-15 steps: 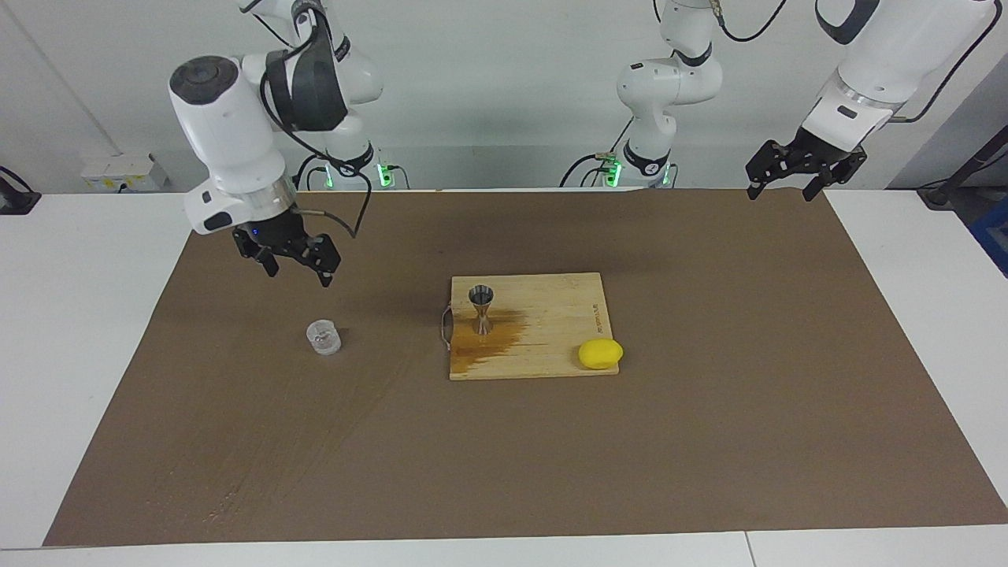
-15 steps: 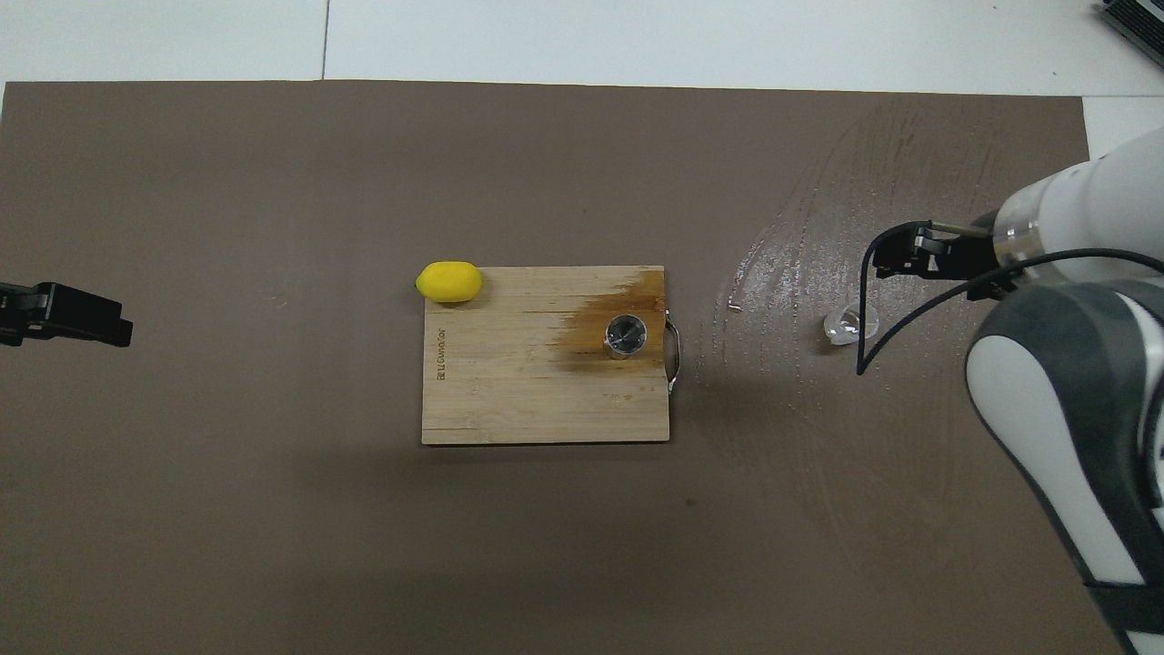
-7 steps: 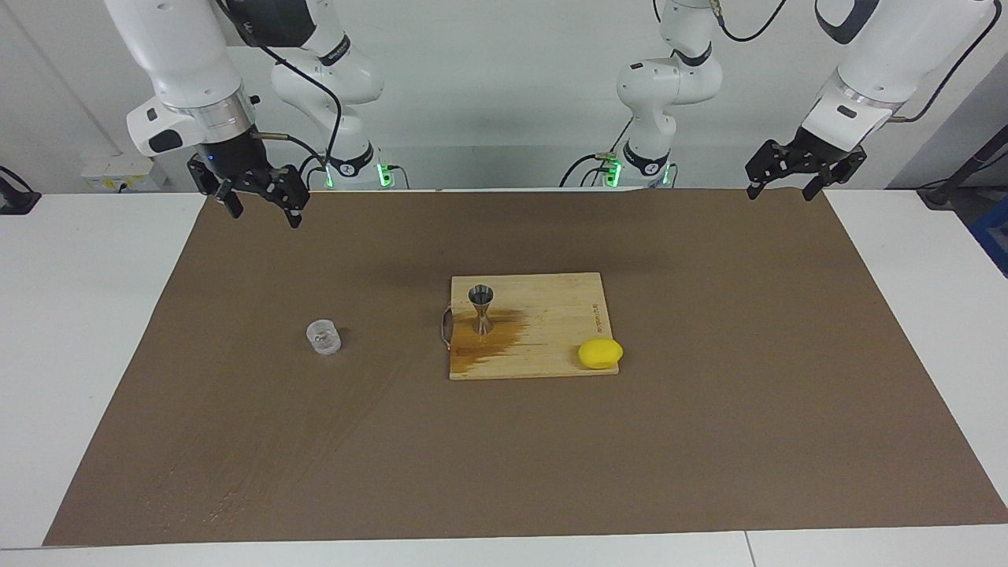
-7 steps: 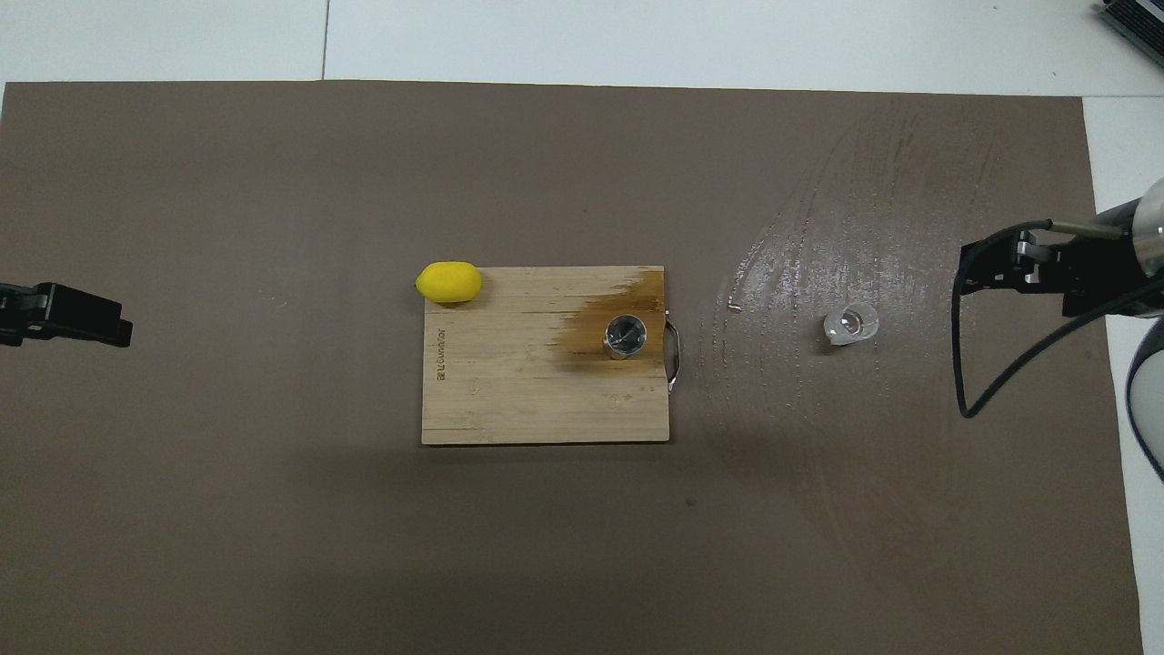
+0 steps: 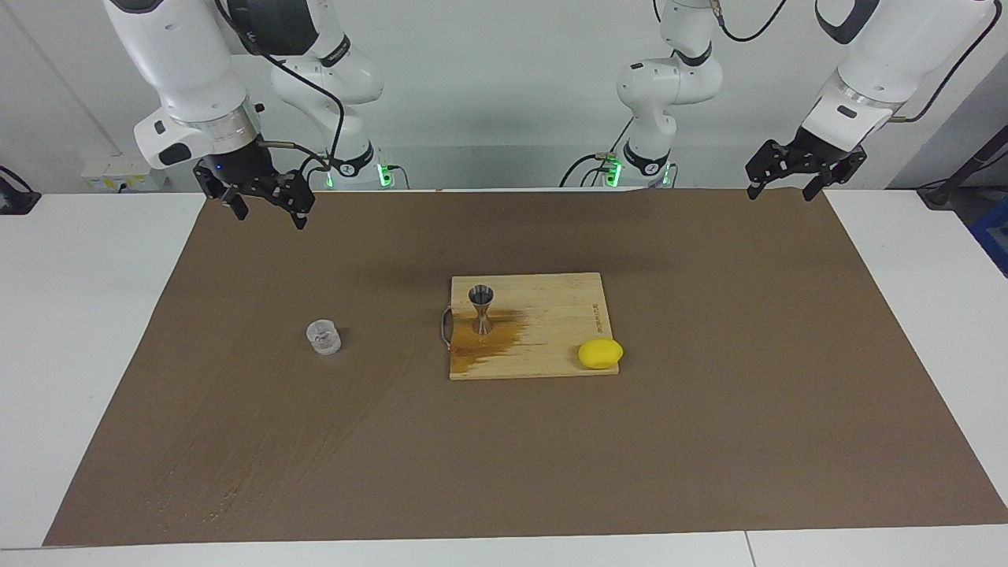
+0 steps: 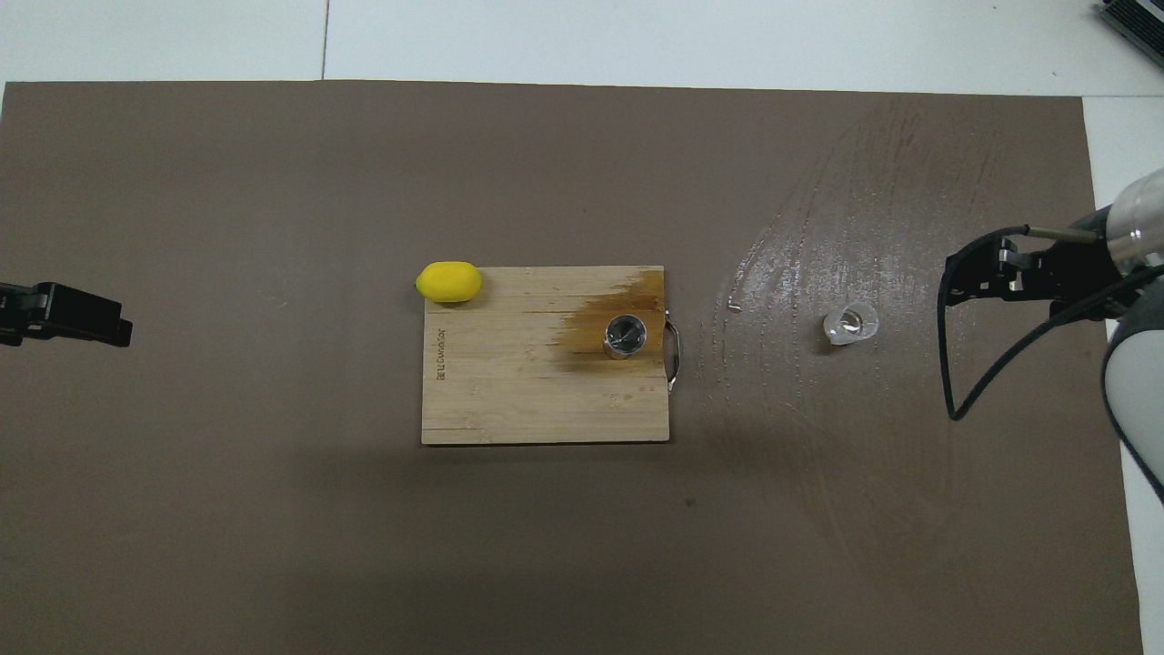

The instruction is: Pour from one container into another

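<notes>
Two arms stand at one long edge of a white worktop [image 5: 94, 331] covered by a matte brown mat [image 5: 709, 409], streaked with wet smears toward the right arm's end. Right tool [image 5: 264, 206] hangs high over the mat toward the right arm's end, fingers spread, holding nothing. Left tool [image 5: 790, 175] waits over the mat toward the left arm's end, fingers likewise parted and empty.

Rectangular bamboo board [image 5: 551, 315], strip-grained, lies flat at mid-mat; a dark amber stain spreads across its part toward the right arm's end, where a thin metal handle [image 6: 673, 353] is fixed to the edge.

Smooth yellow lemon [image 5: 600, 353], oval, rests at the board's corner farther from the robots, toward the left arm's end, touching the board.

Clear cup [image 5: 324, 337], short, round, thick-walled, stands upright on the mat, well apart from the board, toward the right arm's end.

Polished steel jigger [image 5: 481, 309], hourglass-shaped, stands upright on the stained patch of the board.
</notes>
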You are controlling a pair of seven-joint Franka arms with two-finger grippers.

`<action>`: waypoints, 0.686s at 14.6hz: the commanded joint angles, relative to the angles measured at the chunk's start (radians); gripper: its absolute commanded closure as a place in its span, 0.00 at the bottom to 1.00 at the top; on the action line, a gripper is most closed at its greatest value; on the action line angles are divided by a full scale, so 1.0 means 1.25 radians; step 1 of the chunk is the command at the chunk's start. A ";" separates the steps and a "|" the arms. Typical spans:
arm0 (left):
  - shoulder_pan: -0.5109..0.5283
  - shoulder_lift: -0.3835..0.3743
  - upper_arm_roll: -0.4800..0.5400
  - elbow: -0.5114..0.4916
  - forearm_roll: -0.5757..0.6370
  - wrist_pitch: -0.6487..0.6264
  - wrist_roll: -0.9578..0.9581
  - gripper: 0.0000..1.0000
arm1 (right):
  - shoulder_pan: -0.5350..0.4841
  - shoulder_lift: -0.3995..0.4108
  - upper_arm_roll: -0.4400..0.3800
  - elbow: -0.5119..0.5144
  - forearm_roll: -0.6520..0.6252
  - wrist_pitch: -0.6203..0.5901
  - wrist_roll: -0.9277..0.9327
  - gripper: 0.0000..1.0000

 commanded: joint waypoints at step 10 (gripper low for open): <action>0.005 -0.003 -0.002 0.001 -0.009 -0.010 0.008 0.00 | -0.006 -0.031 0.004 -0.051 -0.002 -0.009 -0.047 0.00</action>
